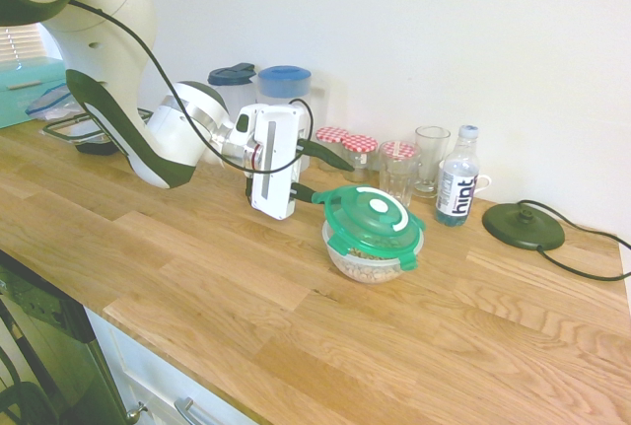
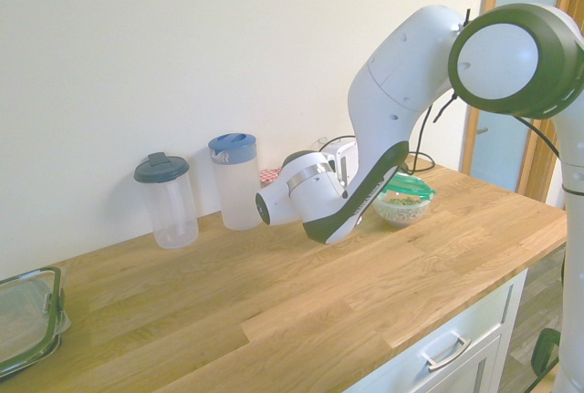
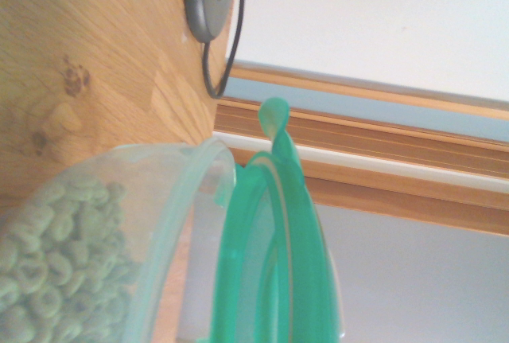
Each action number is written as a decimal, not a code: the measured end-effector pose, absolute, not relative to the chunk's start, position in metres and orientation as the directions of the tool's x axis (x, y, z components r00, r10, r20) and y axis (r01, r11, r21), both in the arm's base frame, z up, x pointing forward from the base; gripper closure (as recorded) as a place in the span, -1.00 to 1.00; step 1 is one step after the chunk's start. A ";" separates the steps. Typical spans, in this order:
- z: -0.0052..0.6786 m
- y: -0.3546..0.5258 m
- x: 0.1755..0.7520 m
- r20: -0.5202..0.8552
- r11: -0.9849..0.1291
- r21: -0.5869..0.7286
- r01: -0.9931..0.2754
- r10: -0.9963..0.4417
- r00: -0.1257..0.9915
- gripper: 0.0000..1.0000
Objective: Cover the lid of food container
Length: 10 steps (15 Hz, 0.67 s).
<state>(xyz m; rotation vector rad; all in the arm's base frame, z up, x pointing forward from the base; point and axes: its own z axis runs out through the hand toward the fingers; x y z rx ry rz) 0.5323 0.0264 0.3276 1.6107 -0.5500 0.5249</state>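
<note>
The round green lid (image 1: 373,216) with a white ring on top lies on the food container (image 1: 367,265), a small clear bowl of cereal rings in the middle of the wooden counter. It sits slightly tilted: in the wrist view the lid's edge (image 3: 274,263) stands a little off the container's rim (image 3: 171,200). My gripper (image 1: 333,180) reaches in sideways from the left. It is open, one finger above the lid's left edge and the other just beside it. In the second exterior view the arm hides the gripper, and the lid (image 2: 407,187) and the food container (image 2: 401,210) show behind it.
Along the wall stand a dark-capped pitcher (image 1: 232,80), a blue-capped pitcher (image 1: 284,90), jars with red checked lids (image 1: 347,149), two glasses (image 1: 431,159), a water bottle (image 1: 456,177) and a dark round base with a cable (image 1: 523,225). A rectangular lidded container (image 2: 27,320) sits far along the counter.
</note>
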 end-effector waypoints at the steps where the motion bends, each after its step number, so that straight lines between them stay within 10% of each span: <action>1: 0.335 0.032 0.532 0.618 -0.119 0.772 -0.625 -0.089 0.781 -1.00; 10: 0.474 0.044 0.562 0.379 -0.424 0.667 -0.612 -0.514 0.769 -1.00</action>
